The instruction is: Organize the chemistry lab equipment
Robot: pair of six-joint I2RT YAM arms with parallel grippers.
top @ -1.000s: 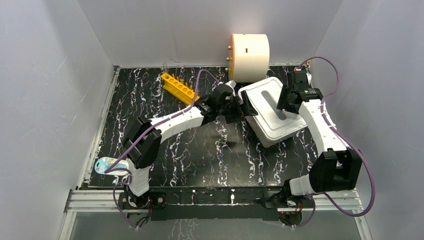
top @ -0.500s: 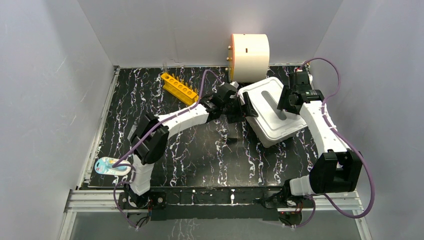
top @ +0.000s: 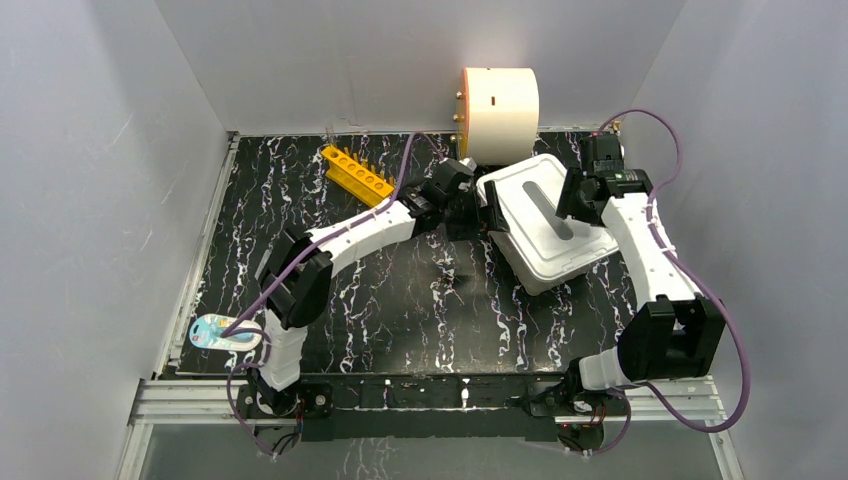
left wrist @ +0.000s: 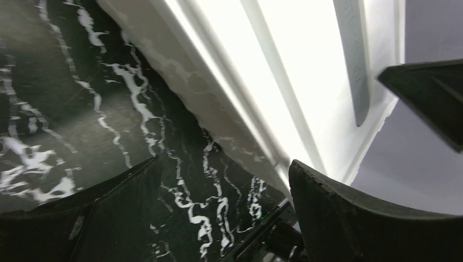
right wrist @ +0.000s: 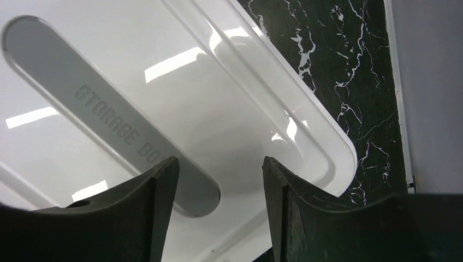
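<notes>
The orange tube rack (top: 355, 177) lies slanted at the back left of the dark marbled table. My left gripper (top: 484, 214) is open at the left side of the white tub (top: 548, 262). In the left wrist view that gripper (left wrist: 224, 180) has only table between its fingers (left wrist: 349, 218), and the tub's white wall (left wrist: 218, 109) runs just beyond them. My right gripper (top: 574, 198) hovers open over the right part of the tub's lid (top: 530, 205). In the right wrist view it (right wrist: 218, 169) straddles the end of the lid's grey recessed grip (right wrist: 109, 114) without holding anything.
A large cream drum (top: 498, 100) stands at the back wall right behind the tub. A flat blue-and-white packet (top: 222, 333) lies at the table's near left edge. Grey walls close in on three sides.
My left gripper has sunk a little at the tub's left side. The right gripper has shifted slightly to the right over the lid, its jaws a touch narrower.
</notes>
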